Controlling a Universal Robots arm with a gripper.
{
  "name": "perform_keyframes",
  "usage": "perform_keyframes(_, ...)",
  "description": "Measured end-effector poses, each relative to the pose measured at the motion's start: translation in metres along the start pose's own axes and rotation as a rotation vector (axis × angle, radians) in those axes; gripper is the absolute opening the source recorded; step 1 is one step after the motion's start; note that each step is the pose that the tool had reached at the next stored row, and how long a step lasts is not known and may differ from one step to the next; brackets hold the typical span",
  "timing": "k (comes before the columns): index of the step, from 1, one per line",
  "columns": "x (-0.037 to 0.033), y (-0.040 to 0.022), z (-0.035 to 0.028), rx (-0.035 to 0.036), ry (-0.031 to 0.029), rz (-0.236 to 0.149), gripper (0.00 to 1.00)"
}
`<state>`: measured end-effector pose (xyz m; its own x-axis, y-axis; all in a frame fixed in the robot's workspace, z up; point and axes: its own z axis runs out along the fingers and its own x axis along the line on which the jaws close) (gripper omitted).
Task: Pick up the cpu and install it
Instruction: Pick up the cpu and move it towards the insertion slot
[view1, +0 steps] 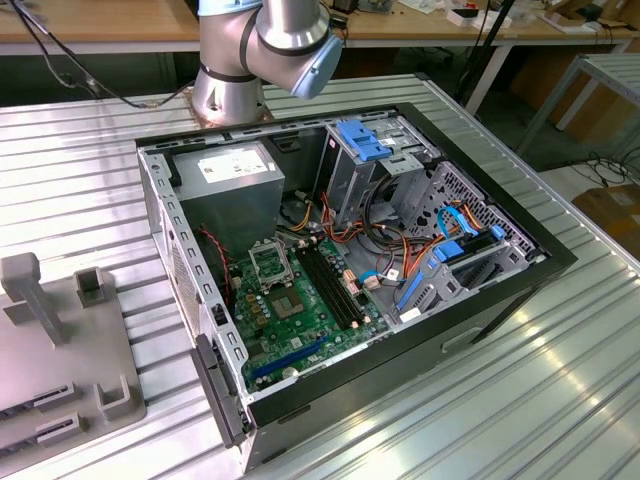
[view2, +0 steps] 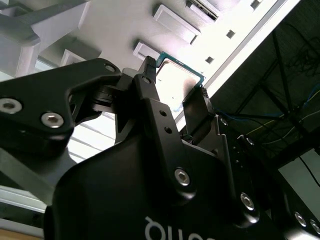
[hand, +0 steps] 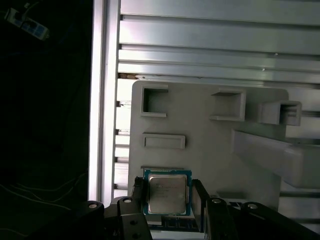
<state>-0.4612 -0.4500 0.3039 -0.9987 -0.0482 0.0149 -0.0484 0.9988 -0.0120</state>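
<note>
A robot lab: an open black computer box (view1: 470, 330) on a ribbed silver metal table (view1: 520, 420), with long wooden benches (view1: 100, 20) behind.

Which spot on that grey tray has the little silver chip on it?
No spot: the cpu is held above the tray by the gripper. The narrow slot and the square pocket beyond it show no chip.

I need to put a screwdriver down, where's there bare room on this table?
The ribbed silver metal table lies bare at the exterior view's right of the open black computer case; a narrower strip runs between case and grey plastic fixture tray. Tray and case interior are crowded.
</note>
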Motion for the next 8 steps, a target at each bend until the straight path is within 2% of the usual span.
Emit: perform_keyframes(8,0.0001,0.0000,-0.0044,0.0001,0.0001,0.000,0.47)
